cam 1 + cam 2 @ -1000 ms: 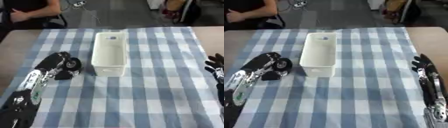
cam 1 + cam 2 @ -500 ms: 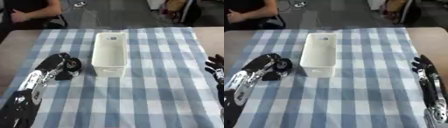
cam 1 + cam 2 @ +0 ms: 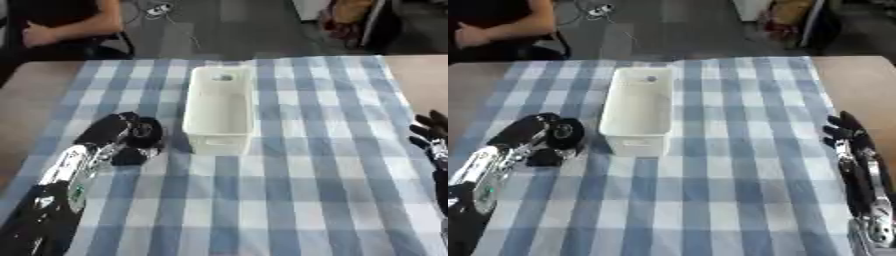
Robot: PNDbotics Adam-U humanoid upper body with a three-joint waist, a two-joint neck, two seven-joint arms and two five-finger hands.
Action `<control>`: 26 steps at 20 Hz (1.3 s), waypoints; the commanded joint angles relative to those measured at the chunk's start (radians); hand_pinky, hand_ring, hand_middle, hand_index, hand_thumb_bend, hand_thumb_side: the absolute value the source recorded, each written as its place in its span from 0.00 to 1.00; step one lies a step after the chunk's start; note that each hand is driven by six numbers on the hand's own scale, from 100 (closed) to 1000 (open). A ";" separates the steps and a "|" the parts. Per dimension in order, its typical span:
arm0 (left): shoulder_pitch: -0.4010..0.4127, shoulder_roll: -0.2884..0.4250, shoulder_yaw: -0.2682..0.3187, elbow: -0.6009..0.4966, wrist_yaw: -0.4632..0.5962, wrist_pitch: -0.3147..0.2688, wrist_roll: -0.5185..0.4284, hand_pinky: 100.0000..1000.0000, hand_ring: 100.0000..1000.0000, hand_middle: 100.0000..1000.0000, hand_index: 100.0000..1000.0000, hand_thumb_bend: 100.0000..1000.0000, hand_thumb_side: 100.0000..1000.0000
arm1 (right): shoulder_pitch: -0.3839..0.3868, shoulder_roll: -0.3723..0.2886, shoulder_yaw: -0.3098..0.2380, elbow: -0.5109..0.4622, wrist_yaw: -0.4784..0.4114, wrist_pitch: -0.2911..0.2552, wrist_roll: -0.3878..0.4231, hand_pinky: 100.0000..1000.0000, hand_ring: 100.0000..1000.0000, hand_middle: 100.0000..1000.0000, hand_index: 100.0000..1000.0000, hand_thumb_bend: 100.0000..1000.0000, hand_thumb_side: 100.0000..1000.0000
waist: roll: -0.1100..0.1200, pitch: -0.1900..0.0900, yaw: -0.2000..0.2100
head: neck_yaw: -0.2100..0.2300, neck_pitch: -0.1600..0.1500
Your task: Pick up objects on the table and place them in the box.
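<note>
A white rectangular box [image 3: 219, 135] stands in the middle of the blue checked cloth, with a handle hole in its far wall. A black round object [image 3: 145, 131] lies just left of the box. My left hand [image 3: 107, 132] reaches in from the lower left. Its fingers curl over the object's top, and its thumb [image 3: 129, 156] sits below it. My right hand [image 3: 847, 133] rests open at the right edge, fingers pointing away from me, touching nothing.
The checked tablecloth [image 3: 297, 190] covers most of the table, with bare wood at both far corners. A seated person [image 3: 61, 25] is beyond the far left edge. Cables lie on the floor behind the table.
My left hand has edged slightly toward the box and its fingers have stayed about as open as before. The right hand has hardly moved.
</note>
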 commanded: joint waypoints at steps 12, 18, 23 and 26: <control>-0.027 0.006 0.009 0.037 -0.038 0.027 0.023 0.94 0.79 0.82 0.62 0.00 0.32 | -0.005 -0.008 -0.004 -0.021 -0.001 -0.001 0.001 0.85 0.85 0.84 0.96 0.00 0.71 | -0.001 -0.008 -0.003 | 0.002 -0.011; -0.023 0.005 0.011 0.034 -0.018 0.040 0.055 0.92 0.78 0.79 0.44 0.00 0.16 | -0.005 -0.008 -0.005 -0.021 0.000 -0.001 0.000 0.85 0.85 0.84 0.96 0.00 0.71 | -0.002 -0.008 -0.002 | 0.001 -0.012; -0.020 0.008 0.013 0.028 0.000 0.041 0.077 0.91 0.75 0.75 0.24 0.00 0.17 | -0.005 -0.008 -0.005 -0.021 0.001 -0.001 -0.001 0.85 0.85 0.84 0.96 0.00 0.71 | -0.002 -0.008 -0.002 | 0.001 -0.012; -0.019 0.009 0.014 0.024 0.004 0.041 0.088 0.91 0.75 0.73 0.21 0.00 0.17 | -0.004 -0.008 -0.005 -0.022 0.001 -0.001 -0.001 0.85 0.85 0.84 0.96 0.00 0.71 | -0.002 -0.008 -0.002 | 0.001 -0.012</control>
